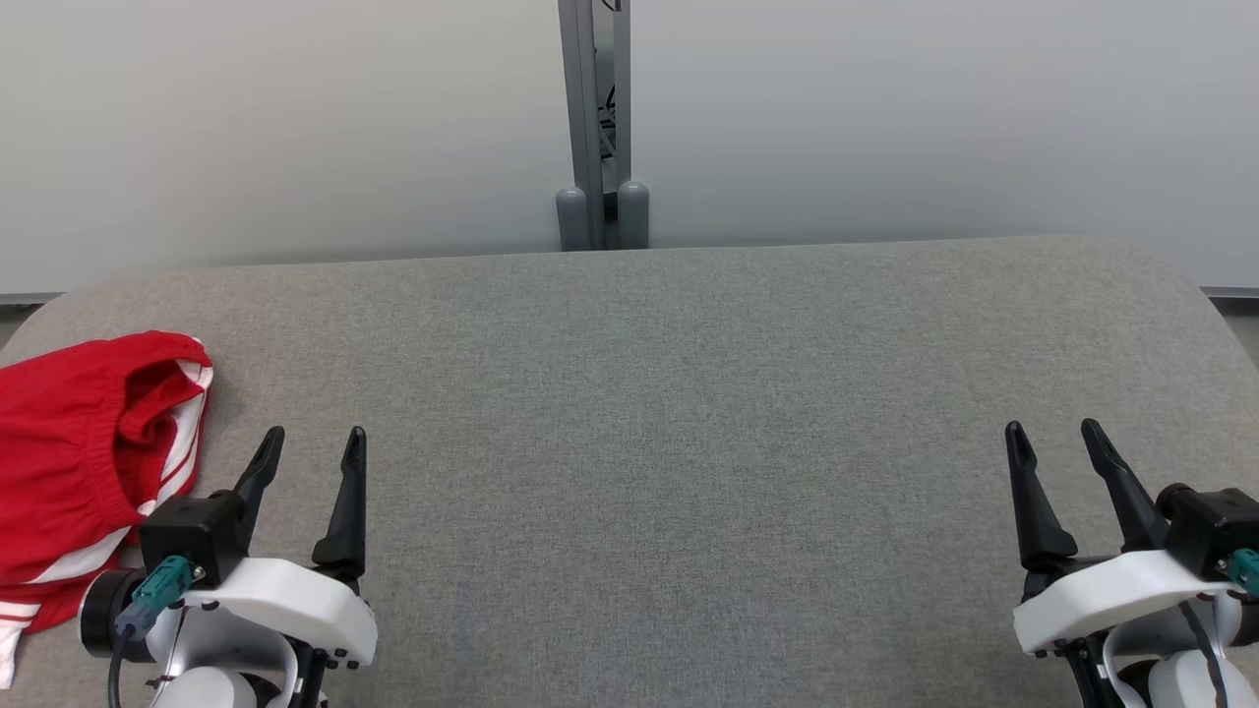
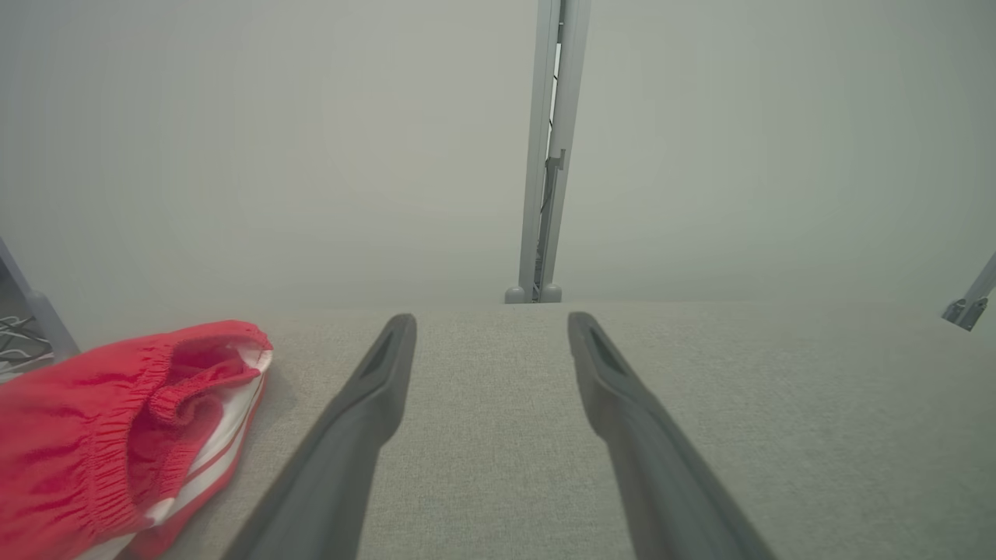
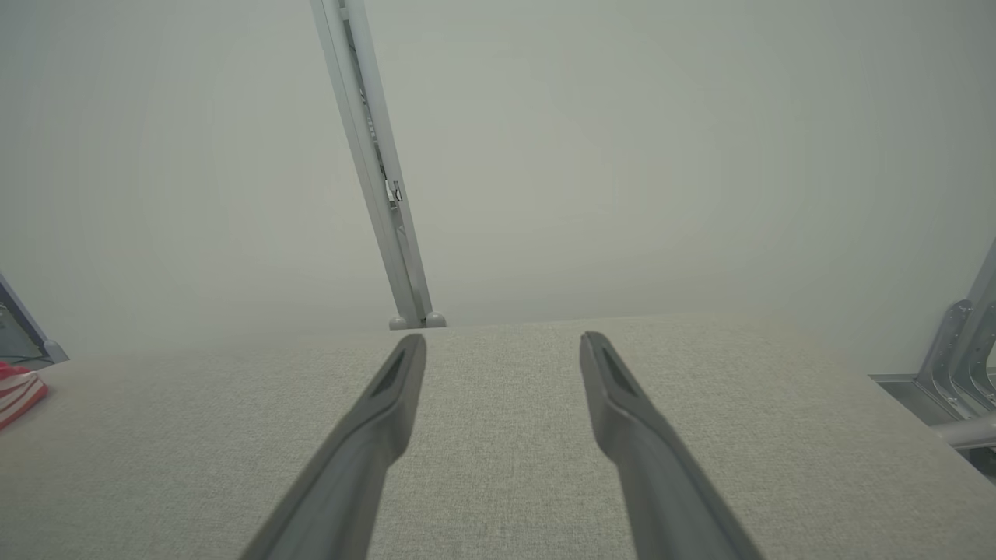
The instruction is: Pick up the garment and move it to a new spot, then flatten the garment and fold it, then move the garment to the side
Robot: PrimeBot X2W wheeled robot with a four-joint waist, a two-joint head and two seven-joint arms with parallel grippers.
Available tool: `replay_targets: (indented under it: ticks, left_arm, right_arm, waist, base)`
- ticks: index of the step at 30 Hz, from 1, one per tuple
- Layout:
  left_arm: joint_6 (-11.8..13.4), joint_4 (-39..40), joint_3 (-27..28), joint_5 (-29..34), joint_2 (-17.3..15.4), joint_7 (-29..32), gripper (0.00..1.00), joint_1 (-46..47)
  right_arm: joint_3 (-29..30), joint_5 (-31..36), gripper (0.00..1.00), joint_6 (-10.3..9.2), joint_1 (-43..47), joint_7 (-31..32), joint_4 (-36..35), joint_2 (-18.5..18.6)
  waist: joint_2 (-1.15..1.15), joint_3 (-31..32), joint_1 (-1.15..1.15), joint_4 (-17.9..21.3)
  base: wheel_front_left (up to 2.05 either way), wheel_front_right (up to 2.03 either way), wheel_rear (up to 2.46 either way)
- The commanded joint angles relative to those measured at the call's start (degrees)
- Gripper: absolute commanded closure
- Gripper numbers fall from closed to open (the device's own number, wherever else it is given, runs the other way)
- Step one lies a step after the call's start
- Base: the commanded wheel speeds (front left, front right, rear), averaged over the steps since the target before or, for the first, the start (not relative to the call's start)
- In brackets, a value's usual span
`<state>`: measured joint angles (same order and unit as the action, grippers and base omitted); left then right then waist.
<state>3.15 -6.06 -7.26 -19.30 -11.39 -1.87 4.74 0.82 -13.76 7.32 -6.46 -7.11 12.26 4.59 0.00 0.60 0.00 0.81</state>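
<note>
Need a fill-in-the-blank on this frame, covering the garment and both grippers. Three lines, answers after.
1. The garment is ____ with white stripes.
2. It lies bunched on the grey table, at the robot's ____ side.
3. The left gripper and the right gripper both have their jaws ____, with nothing between the fingers.

Missing words: red; left; open.

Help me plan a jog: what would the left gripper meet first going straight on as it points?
Ahead of the left gripper the table looks free to its far edge; probably the wall next. The garment lies off left.
</note>
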Motion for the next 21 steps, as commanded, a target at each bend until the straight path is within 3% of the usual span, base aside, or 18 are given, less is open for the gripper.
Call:
replay_targets:
  ticks: [1, 21]
  left_arm:
    - [0.42, 0.44, 0.06, 1.29, -0.26, 0.13, 0.00, -0.25]
    - [2.41, 2.29, 0.85, 6.50, 0.04, 0.56, 0.00, -1.69]
  right_arm:
    - [0.04, 1.00, 0.00, 0.25, 0.42, -0.72, -0.42, 0.28]
    - [1.53, 5.44, 0.00, 0.28, 2.05, -2.75, -1.33, -0.90]
  waist:
    - [0.00, 0.01, 0.00, 0.02]
    - [0.00, 0.03, 0.00, 0.61]
  base:
    - [0.00, 0.00, 0.00]
    - [0.00, 0.00, 0.00]
